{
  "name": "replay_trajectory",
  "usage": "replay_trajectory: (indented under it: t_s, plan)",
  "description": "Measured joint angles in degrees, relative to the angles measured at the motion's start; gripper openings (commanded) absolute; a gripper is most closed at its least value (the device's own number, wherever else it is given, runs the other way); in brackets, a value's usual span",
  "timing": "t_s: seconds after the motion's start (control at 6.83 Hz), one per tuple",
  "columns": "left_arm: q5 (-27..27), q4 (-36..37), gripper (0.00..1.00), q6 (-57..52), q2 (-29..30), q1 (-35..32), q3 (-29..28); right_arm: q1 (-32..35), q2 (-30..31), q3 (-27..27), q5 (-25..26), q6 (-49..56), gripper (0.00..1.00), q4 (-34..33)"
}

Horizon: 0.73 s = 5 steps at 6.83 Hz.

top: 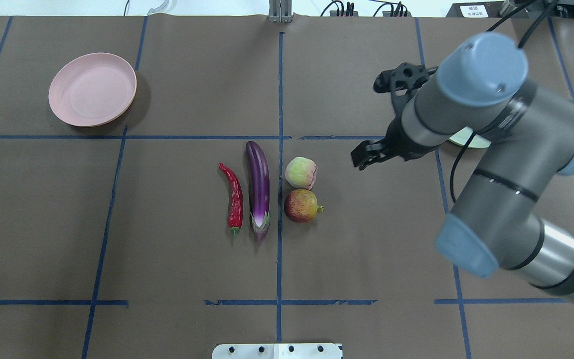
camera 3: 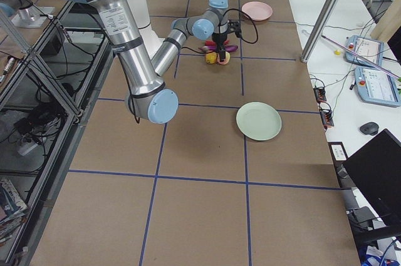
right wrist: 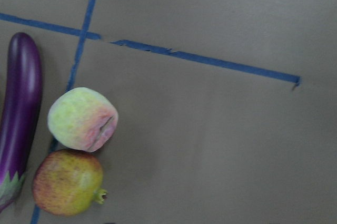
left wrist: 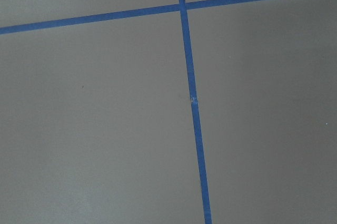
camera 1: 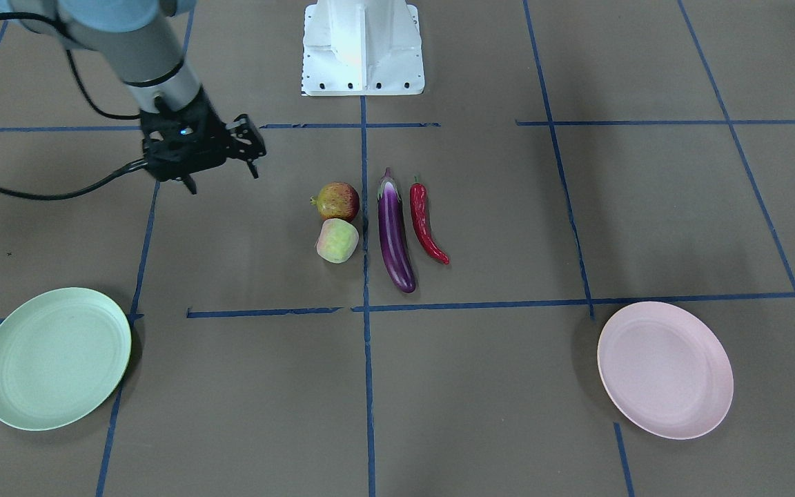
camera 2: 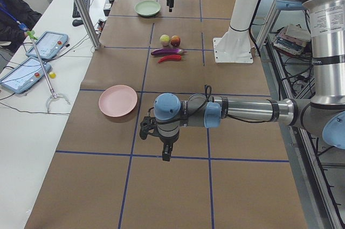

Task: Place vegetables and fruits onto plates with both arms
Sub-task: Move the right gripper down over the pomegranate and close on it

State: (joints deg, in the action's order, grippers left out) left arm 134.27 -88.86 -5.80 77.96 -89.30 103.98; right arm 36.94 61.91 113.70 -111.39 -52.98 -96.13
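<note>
A purple eggplant (camera 1: 395, 235), a red chili pepper (camera 1: 425, 221), a red-and-yellow fruit (camera 1: 337, 201) and a pale green-pink peach-like fruit (camera 1: 337, 240) lie side by side at the table's middle. The right wrist view shows the peach-like fruit (right wrist: 81, 118), the red-and-yellow fruit (right wrist: 68, 182) and the eggplant (right wrist: 21, 113). My right gripper (camera 1: 223, 178) hovers open and empty beside the fruits. The mint green plate (camera 1: 56, 359) and the pink plate (camera 1: 665, 369) are both empty. My left gripper (camera 2: 166, 153) hangs near the pink plate (camera 2: 118, 101); it is open.
The white robot base (camera 1: 363, 48) stands behind the produce. Blue tape lines (left wrist: 192, 103) cross the brown table. In the overhead view my right arm (top: 496, 164) covers most of the green plate (top: 469, 142). A side bench with tablets (camera 2: 32, 62) and a metal post (camera 2: 81, 8) runs along the far edge.
</note>
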Motion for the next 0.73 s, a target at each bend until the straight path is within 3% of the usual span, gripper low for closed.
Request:
replay_trajectory:
  t_s: [0.29, 0.73]
  plan:
    - [0.0, 0.1, 1.00, 0.0, 0.0, 0.0, -0.1, -7.6, -4.6, -3.0, 8.5, -8.7, 0.99, 0.1]
    - [0.3, 0.1, 1.00, 0.0, 0.0, 0.0, -0.4, -11.7, -11.6, -11.2, 14.7, -13.4, 0.99, 0.0]
